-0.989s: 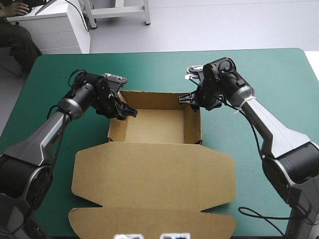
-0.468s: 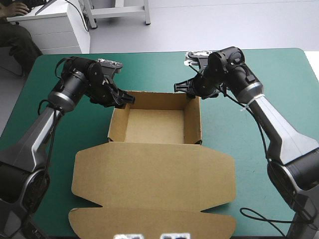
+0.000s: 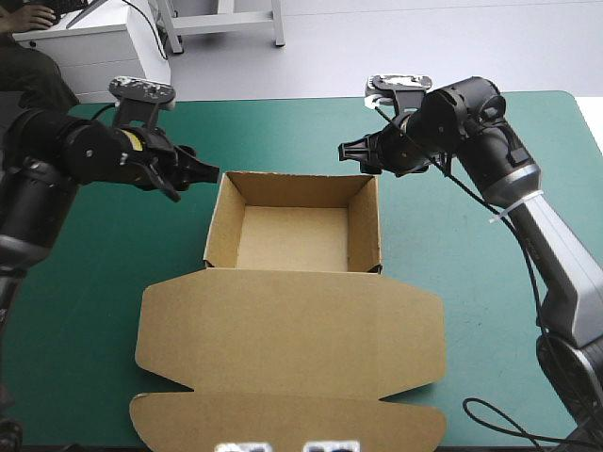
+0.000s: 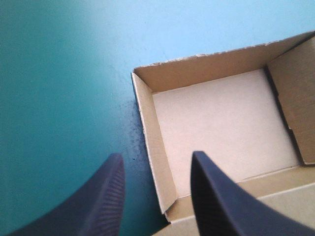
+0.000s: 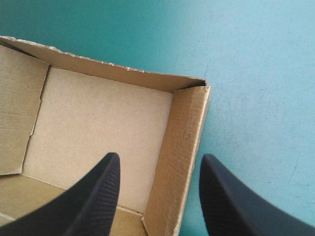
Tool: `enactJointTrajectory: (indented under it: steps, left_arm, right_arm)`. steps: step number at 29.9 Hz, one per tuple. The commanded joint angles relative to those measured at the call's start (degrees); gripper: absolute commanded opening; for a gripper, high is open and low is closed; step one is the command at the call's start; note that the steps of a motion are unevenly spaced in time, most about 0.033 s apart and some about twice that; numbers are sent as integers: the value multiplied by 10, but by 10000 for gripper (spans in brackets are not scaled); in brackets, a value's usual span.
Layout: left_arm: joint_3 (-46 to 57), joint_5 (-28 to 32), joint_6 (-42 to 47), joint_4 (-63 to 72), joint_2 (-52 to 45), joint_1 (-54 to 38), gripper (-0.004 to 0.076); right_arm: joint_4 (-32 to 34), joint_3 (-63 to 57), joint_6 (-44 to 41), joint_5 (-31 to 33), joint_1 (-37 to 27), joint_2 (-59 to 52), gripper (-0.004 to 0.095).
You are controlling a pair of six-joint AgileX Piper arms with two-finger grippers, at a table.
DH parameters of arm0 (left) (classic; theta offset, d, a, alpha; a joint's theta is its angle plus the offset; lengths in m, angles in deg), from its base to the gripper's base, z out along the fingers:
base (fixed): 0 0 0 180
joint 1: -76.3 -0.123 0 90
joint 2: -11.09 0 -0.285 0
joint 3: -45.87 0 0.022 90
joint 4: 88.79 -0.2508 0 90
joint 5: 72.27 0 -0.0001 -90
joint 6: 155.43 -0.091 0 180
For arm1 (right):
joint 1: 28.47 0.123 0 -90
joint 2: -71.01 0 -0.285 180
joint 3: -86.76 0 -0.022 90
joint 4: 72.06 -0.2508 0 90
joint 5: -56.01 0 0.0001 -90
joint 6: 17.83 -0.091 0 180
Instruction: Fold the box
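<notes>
**Both Grippers Open Above the Tray's Far Corners**

On the left, the left gripper [image 3: 201, 170] hovered over the teal-green cover [image 3: 104, 282], just beside the far-left corner of the box [image 3: 292, 240]. Its black fingers [image 4: 98, 196] stood spread apart and held nothing. In the left wrist view, the tray's left wall [image 4: 153, 147] ran under the gap between them.

The box sat in the middle of the table as an open tray with all four walls raised. Its lid [image 3: 292, 330] lay flat on the cover and reached toward the near edge.

On the right, the right gripper [image 3: 347, 153] hung just past the tray's far-right corner, with the arm coming in from the table's right side. Its fingers [image 5: 93, 196] were likewise spread wide and empty. In the right wrist view, the tray's right wall [image 5: 184, 147] lay beneath the gap, with bare cover beyond it.
</notes>
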Motion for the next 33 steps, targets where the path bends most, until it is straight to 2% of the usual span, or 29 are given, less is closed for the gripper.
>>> enactJointTrajectory:
  steps: [1, 5, 8, 15, 19, 28, 31, 33]
  left_arm:
    - [9, -23, 3, 2, -74, 2, 166]
    - [65, -23, -1, 0, -141, 2, -9]
    - [119, -23, -6, -7, -193, 2, -8]
    - [255, -22, -6, -15, -313, 2, -8]
    - [328, -13, -6, -25, -389, 2, -8]
    - [445, -16, -6, -25, -515, 2, -8]
    - [477, -16, -6, -25, -538, 2, -8]
    - [500, -13, -6, -25, -552, 2, -8]
  right_arm:
    - [16, -6, -1, -2, -2, -29, 472]
    - [22, -49, -26, -3, -2, -27, 472]
    - [32, -70, -26, -6, -2, -17, 472]
    - [-3, -75, -25, -7, -2, 19, 472]
    - [-2, -75, -20, -2, -2, 54, 472]
    - [-26, -75, -20, -2, -2, 121, 468]
    - [-28, -75, -19, -2, -2, 130, 391]
    - [-26, -75, -12, -2, -2, 131, 275]
